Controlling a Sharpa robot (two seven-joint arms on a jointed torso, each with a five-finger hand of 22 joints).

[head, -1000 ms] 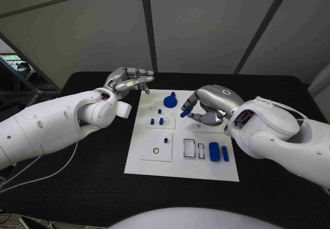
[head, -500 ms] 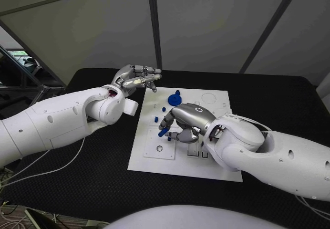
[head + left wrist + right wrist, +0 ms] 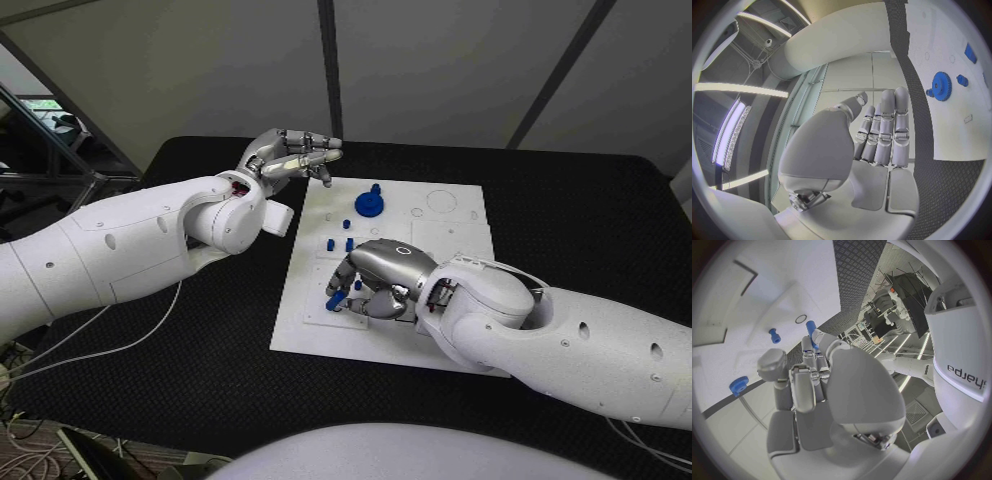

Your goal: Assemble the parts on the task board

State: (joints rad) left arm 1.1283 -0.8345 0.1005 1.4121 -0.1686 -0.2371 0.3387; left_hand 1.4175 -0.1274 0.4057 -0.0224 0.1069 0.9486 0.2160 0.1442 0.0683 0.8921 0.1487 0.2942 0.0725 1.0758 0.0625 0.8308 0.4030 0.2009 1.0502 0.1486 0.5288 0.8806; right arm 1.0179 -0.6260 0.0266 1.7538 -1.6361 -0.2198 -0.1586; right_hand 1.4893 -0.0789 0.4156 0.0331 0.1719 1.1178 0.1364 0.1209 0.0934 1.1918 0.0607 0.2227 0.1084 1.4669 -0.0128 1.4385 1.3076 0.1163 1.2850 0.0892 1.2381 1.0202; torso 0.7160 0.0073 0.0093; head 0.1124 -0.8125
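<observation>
**Peg over the near-left block: mind the alignment**

Nearest you, the silver right hand [image 3: 378,283] sits over the white rectangular task board [image 3: 459,238], at about 7 o'clock from the board's centre. It pinches a small blue cylindrical peg [image 3: 336,296] at its fingertips, the peg's lower end just above the raised white block [image 3: 320,318] in the board's near-left corner. In the right wrist view the same peg [image 3: 811,329] stands up from the fingertips, near a round hole [image 3: 801,319] in that block.

You likely mean to seat it there. The hand hides the hole from the head camera, so a tilted peg could catch the rim and twist out of the pinch. Another short blue peg [image 3: 773,335] stands just beside the hole; a sideways drift could knock it.

Farther out, at 12 o'clock, the blue toothed gear [image 3: 371,204] rests on the board. Beyond it, at 11 o'clock, the silver left hand [image 3: 293,157] hovers off the board's far-left corner, fingers loosely curled, holding nothing.
</observation>
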